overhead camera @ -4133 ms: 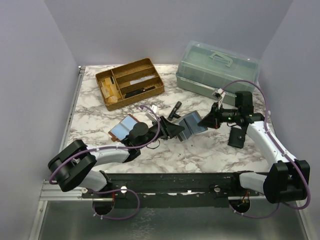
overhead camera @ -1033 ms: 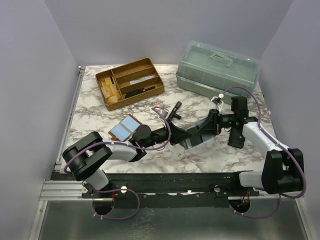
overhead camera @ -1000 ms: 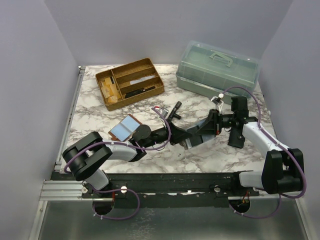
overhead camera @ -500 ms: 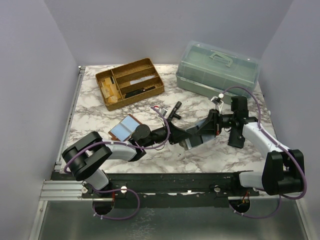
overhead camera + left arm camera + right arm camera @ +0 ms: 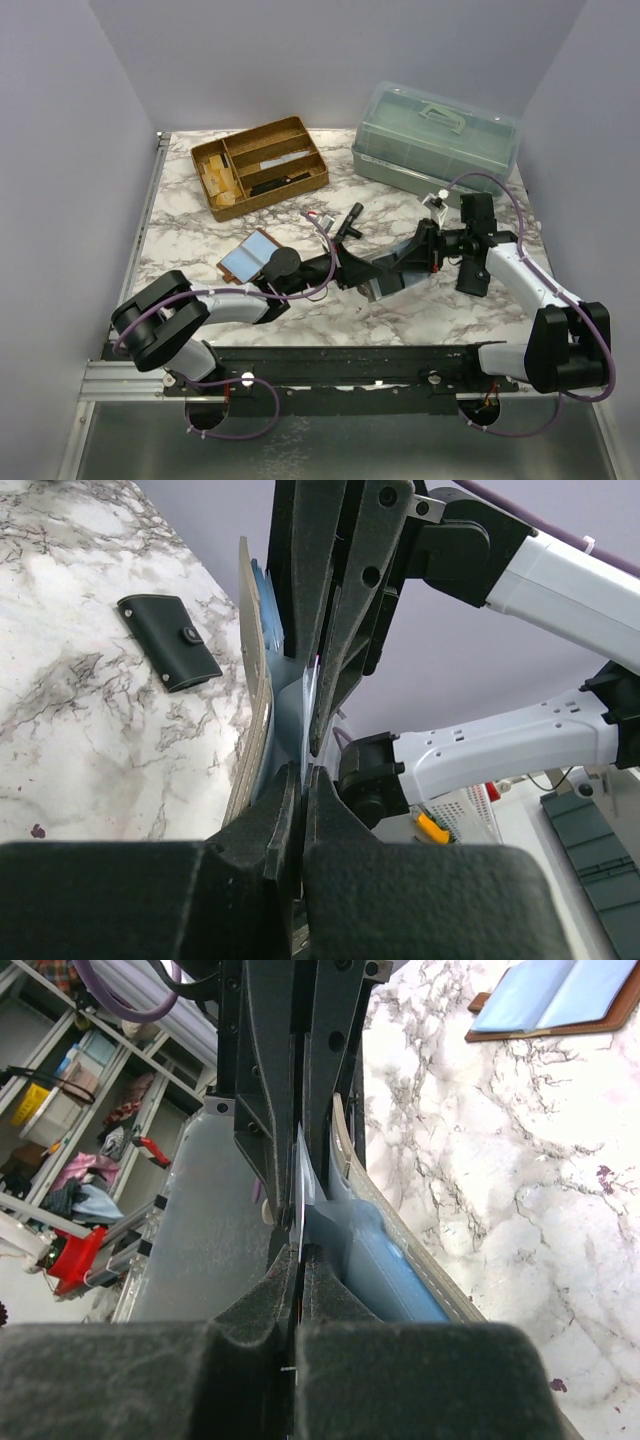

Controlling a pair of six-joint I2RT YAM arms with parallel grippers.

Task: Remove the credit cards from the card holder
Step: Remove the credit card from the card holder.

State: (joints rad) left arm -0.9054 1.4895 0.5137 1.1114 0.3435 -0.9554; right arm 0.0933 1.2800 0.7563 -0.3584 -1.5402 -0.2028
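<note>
Holder's blue pocket leaf pinched edge-on by right gripper (image 5: pixel 298 1250); left gripper (image 5: pixel 303 776) clamps holder (image 5: pixel 250 680) mid-table. Risk: thin grip slips, or holder drags along with card.

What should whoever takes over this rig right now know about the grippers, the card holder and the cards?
Left gripper: jaws shut on the edge of the tan folding card holder with blue inner pockets, held up between the two arms.
Right gripper: jaws shut on the holder's thin blue pocket leaf, seen edge-on.
Done: holder steadied.
Left: draw a card clear, set it down, then repeat for any others.
Also: a brown holder with light-blue faces lies open on the left side; whether cards remain in it cannot be told.
</note>
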